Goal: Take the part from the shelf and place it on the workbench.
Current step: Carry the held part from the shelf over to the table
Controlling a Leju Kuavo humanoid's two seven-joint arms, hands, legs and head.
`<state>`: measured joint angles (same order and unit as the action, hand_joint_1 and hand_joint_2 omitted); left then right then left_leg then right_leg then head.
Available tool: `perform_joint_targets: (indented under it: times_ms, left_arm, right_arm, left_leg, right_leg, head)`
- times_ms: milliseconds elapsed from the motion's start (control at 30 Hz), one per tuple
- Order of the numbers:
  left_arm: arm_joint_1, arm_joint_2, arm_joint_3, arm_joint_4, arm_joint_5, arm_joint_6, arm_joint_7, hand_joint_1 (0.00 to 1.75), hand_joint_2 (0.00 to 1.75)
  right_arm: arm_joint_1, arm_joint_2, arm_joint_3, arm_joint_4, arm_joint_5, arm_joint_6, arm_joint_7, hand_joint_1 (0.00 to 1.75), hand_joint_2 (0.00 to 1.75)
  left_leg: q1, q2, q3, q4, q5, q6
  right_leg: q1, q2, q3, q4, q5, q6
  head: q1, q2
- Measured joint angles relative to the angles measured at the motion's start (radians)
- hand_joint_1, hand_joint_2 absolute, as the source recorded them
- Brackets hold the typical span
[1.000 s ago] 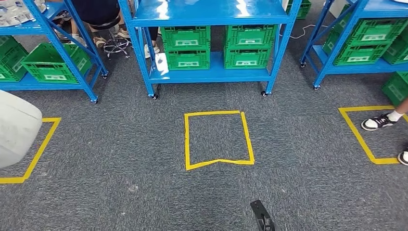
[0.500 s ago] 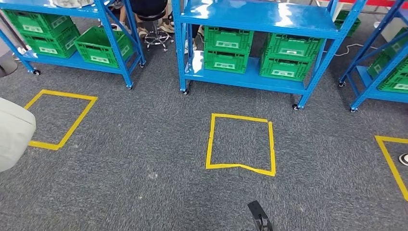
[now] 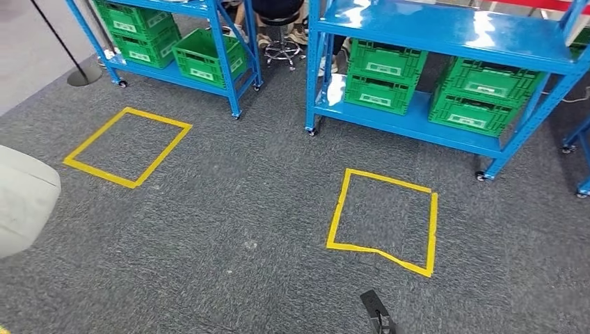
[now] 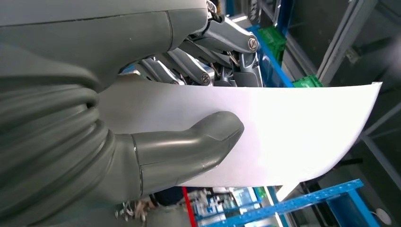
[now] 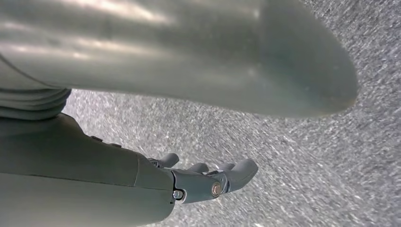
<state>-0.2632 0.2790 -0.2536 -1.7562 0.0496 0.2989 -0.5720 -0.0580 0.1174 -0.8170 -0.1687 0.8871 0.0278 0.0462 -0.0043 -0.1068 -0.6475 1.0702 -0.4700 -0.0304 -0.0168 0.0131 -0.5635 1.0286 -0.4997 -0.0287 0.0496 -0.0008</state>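
My left hand [image 4: 142, 118] grips a white, smooth, slightly curved part [image 4: 293, 127], with the thumb [image 4: 189, 146] pressed on one face and the darker fingers behind it. In the head view the same white part [image 3: 21, 202] bulges in at the left edge, above the grey carpet. My right hand [image 5: 203, 179] hangs over the carpet with nothing in it, its fingers loosely apart. A blue shelf [image 3: 445, 28] stands ahead on the right.
Green crates [image 3: 386, 73] fill the lower level of the blue shelf, and a second blue shelf [image 3: 209, 14] with crates stands to its left. Two yellow tape squares [image 3: 337, 209] [image 3: 104, 174] mark the carpet. A stool [image 3: 278, 42] and a person's feet show between the shelves. A pole stand's base [image 3: 83, 73] sits far left.
The whole picture has slid to the right and tilted, so the camera has turned left. The white part keeps its place at the left edge in my left hand.
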Motion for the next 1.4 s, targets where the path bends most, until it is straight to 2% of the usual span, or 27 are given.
perform_joint_targets:
  times_ms: [67,133,167,200,233,300,367,433,500,567,633,667,700,733,800,867,933,1000,1067,1133,1167,1200,1233,1300,1333,1367,1400]
  left_arm:
    - [0.003,-0.002,0.003,-0.002,0.000,-0.008,-0.003,1.75,1.75]
    - [0.005,-0.005,0.004,0.000,0.002,-0.017,-0.004,1.75,1.75]
    - [0.005,-0.006,0.004,0.002,0.004,-0.022,-0.003,1.75,1.75]
    - [0.004,-0.007,0.004,0.003,0.005,-0.026,-0.001,1.75,1.75]
    - [0.003,-0.008,0.004,0.003,0.007,-0.028,0.001,1.75,1.75]
    - [-0.001,-0.012,0.004,0.002,0.007,-0.033,0.006,1.75,1.75]
    - [-0.003,-0.015,0.004,0.000,0.006,-0.038,0.012,1.75,1.75]
    - [-0.004,-0.016,0.004,-0.002,0.004,-0.043,0.016,1.75,1.75]
    - [-0.009,-0.018,0.004,-0.002,0.003,-0.046,0.018,1.75,1.75]
    - [-0.019,-0.022,0.004,-0.001,0.002,-0.048,0.020,1.75,1.75]
    - [-0.027,-0.031,0.004,0.006,0.003,-0.052,0.024,1.75,1.75]
    - [-0.033,-0.037,0.004,0.011,0.004,-0.055,0.027,1.75,1.75]
    - [-0.041,-0.042,0.004,0.018,0.005,-0.058,0.031,1.75,1.75]
    - [-0.049,-0.046,0.004,0.024,0.006,-0.060,0.034,1.75,1.75]
    - [-0.062,-0.050,0.004,0.034,0.008,-0.061,0.032,1.75,1.75]
    - [-0.065,-0.049,0.004,0.042,0.013,-0.060,0.024,1.75,1.75]
    - [-0.064,-0.044,0.004,0.050,0.023,-0.058,0.014,1.75,1.75]
    - [-0.066,-0.034,0.006,0.057,0.032,-0.056,0.008,1.75,1.75]
    - [-0.069,-0.027,0.008,0.065,0.038,-0.053,0.004,1.75,1.75]
    - [-0.068,-0.023,0.008,0.074,0.042,-0.050,0.004,1.75,1.75]
    - [-0.067,-0.021,0.008,0.079,0.042,-0.049,0.004,1.75,1.75]
    - [-0.067,-0.019,0.008,0.083,0.043,-0.048,0.004,1.75,1.75]
    - [-0.067,-0.017,0.008,0.086,0.043,-0.048,0.003,1.75,1.75]
    - [-0.068,-0.014,0.008,0.089,0.044,-0.047,0.003,1.75,1.75]
    - [-0.068,-0.013,0.008,0.089,0.045,-0.047,0.003,1.75,1.75]
    - [-0.069,-0.012,0.008,0.089,0.045,-0.046,0.003,1.75,1.75]
    - [-0.070,-0.012,0.008,0.090,0.046,-0.046,0.003,1.75,1.75]
  right_arm:
    - [0.004,0.001,0.000,0.000,-0.006,-0.003,0.005,0.00,0.00]
    - [0.006,0.002,0.000,0.000,-0.013,-0.005,0.006,0.00,0.00]
    - [0.006,0.002,0.000,0.000,-0.016,-0.006,0.004,0.00,0.00]
    - [0.006,0.003,0.000,0.000,-0.018,-0.007,0.002,0.00,0.00]
    - [0.005,0.003,0.000,0.000,-0.018,-0.007,0.000,0.00,0.00]
    - [0.004,0.004,-0.001,0.000,-0.020,-0.007,-0.006,0.00,0.00]
    - [0.004,0.005,-0.001,0.000,-0.021,-0.007,-0.009,0.00,0.00]
    - [0.001,0.005,-0.001,0.000,-0.025,-0.007,-0.010,0.00,0.00]
    - [-0.001,0.007,-0.002,-0.001,-0.028,-0.007,-0.010,0.00,0.00]
    - [0.002,0.008,-0.006,-0.001,-0.031,-0.007,-0.011,0.00,0.00]
    - [0.005,0.008,-0.012,-0.001,-0.038,-0.007,-0.012,0.00,0.00]
    - [0.007,0.008,-0.016,-0.001,-0.042,-0.007,-0.013,0.00,0.00]
    - [0.006,0.008,-0.019,-0.001,-0.044,-0.007,-0.014,0.00,0.00]
    - [0.006,0.007,-0.022,-0.001,-0.045,-0.006,-0.015,0.00,0.00]
    - [0.005,0.006,-0.025,-0.001,-0.044,-0.001,-0.017,0.00,0.00]
    - [0.005,0.006,-0.026,-0.001,-0.042,0.003,-0.019,0.00,0.00]
    - [0.004,0.005,-0.026,-0.001,-0.039,0.005,-0.023,0.00,0.00]
    - [0.004,0.005,-0.027,-0.001,-0.036,0.005,-0.028,0.00,0.00]
    - [0.007,0.003,-0.027,-0.001,-0.033,0.005,-0.029,0.00,0.00]
    - [0.010,0.001,-0.027,-0.001,-0.032,0.007,-0.029,0.00,0.00]
    - [0.010,0.000,-0.028,-0.001,-0.030,0.008,-0.029,0.00,0.00]
    - [0.010,-0.001,-0.028,-0.001,-0.029,0.009,-0.029,0.00,0.00]
    - [0.009,-0.001,-0.028,-0.001,-0.028,0.010,-0.029,0.00,0.00]
    - [0.008,-0.002,-0.028,-0.001,-0.025,0.011,-0.028,0.00,0.00]
    - [0.007,-0.002,-0.028,-0.001,-0.024,0.011,-0.027,0.00,0.00]
    - [0.006,-0.003,-0.028,-0.001,-0.023,0.011,-0.025,0.00,0.00]
    - [0.005,-0.003,-0.028,-0.001,-0.021,0.010,-0.021,0.00,0.00]
  left_leg:
    - [0.001,0.069,-0.055,0.118,-0.064,-0.009]
    - [0.008,0.093,-0.104,0.224,-0.104,-0.017]
    - [0.011,0.098,-0.105,0.230,-0.098,-0.019]
    - [0.013,0.104,-0.084,0.196,-0.075,-0.021]
    - [0.015,0.119,-0.045,0.130,-0.043,-0.021]
    - [0.011,0.161,0.027,0.002,-0.002,-0.014]
    - [0.005,0.171,0.049,-0.041,0.004,0.000]
    - [0.005,0.144,0.047,-0.044,0.010,0.013]
    - [0.009,0.120,0.048,-0.051,0.017,0.027]
    - [0.011,0.098,0.047,-0.054,0.021,0.035]
    - [0.009,0.069,0.043,-0.053,0.022,0.038]
    - [0.009,0.053,0.042,-0.051,0.022,0.039]
    - [0.009,0.037,0.042,-0.049,0.022,0.038]
    - [0.009,0.022,0.041,-0.046,0.023,0.036]
    - [0.010,-0.005,0.039,-0.040,0.022,0.028]
    - [0.009,-0.026,0.035,-0.040,0.023,0.015]
    - [0.010,-0.041,0.029,-0.046,0.029,0.000]
    - [0.009,0.000,0.013,-0.023,0.014,-0.008]
    - [0.008,0.067,-0.033,0.077,-0.043,-0.013]
    - [0.011,0.091,-0.091,0.203,-0.100,-0.019]
    - [0.013,0.094,-0.102,0.233,-0.106,-0.021]
    - [0.014,0.098,-0.093,0.223,-0.093,-0.022]
    - [0.014,0.106,-0.065,0.176,-0.067,-0.022]
    - [0.012,0.154,0.015,0.037,-0.015,-0.018]
    - [0.010,0.174,0.042,-0.011,-0.001,-0.012]
    - [0.008,0.185,0.055,-0.035,0.003,-0.006]
    - [0.004,0.179,0.055,-0.039,0.002,0.001]
  right_leg:
    - [0.002,-0.028,0.000,-0.003,0.000,-0.007]
    - [0.003,-0.059,0.000,-0.002,-0.001,-0.009]
    - [0.003,-0.074,0.000,-0.002,-0.002,-0.008]
    - [0.003,-0.088,0.001,-0.002,-0.004,-0.006]
    - [0.003,-0.102,0.003,-0.001,-0.006,-0.004]
    - [0.007,-0.126,0.008,0.003,-0.013,0.006]
    - [0.011,-0.146,0.012,0.003,-0.017,0.018]
    - [0.008,-0.160,0.016,0.002,-0.020,0.031]
    - [0.003,-0.111,0.003,0.037,-0.045,0.042]
    - [0.000,-0.039,-0.051,0.149,-0.103,0.047]
    - [0.001,-0.018,-0.115,0.270,-0.144,0.048]
    - [0.001,-0.017,-0.128,0.287,-0.137,0.047]
    - [0.001,-0.014,-0.121,0.263,-0.111,0.045]
    - [0.000,-0.005,-0.096,0.204,-0.073,0.043]
    - [-0.002,0.034,-0.037,0.072,-0.019,0.038]
    - [0.001,0.052,-0.013,0.018,-0.009,0.030]
    - [0.004,0.027,-0.010,0.013,-0.004,0.017]
    - [0.003,0.003,-0.005,0.004,0.003,0.000]
    - [0.004,-0.023,-0.003,-0.001,0.005,-0.011]
    - [0.008,-0.053,-0.004,-0.001,0.004,-0.015]
    - [0.009,-0.068,-0.004,0.000,0.003,-0.015]
    - [0.010,-0.082,-0.004,0.000,0.002,-0.015]
    - [0.010,-0.097,-0.003,0.001,0.000,-0.013]
    - [0.013,-0.122,0.000,0.005,-0.006,-0.007]
    - [0.015,-0.132,0.003,0.007,-0.009,-0.001]
    - [0.017,-0.142,0.005,0.008,-0.012,0.005]
    - [0.017,-0.153,0.007,0.008,-0.014,0.011]
  head:
    - [-0.004,0.000]
    - [-0.005,0.000]
    - [-0.005,0.000]
    - [-0.005,0.000]
    - [-0.005,0.000]
    - [-0.004,0.000]
    - [-0.003,0.000]
    - [-0.003,0.000]
    - [-0.001,0.000]
    - [0.002,0.000]
    - [0.004,0.000]
    - [0.004,0.000]
    - [0.004,0.000]
    - [0.005,0.000]
    - [0.005,0.000]
    - [0.004,0.000]
    - [0.004,0.000]
    - [0.002,0.000]
    - [-0.003,0.000]
    - [-0.005,0.000]
    - [-0.005,0.000]
    - [-0.005,0.000]
    - [-0.005,0.000]
    - [-0.005,0.000]
    - [-0.004,0.000]
    - [-0.004,0.000]
    - [-0.003,0.000]
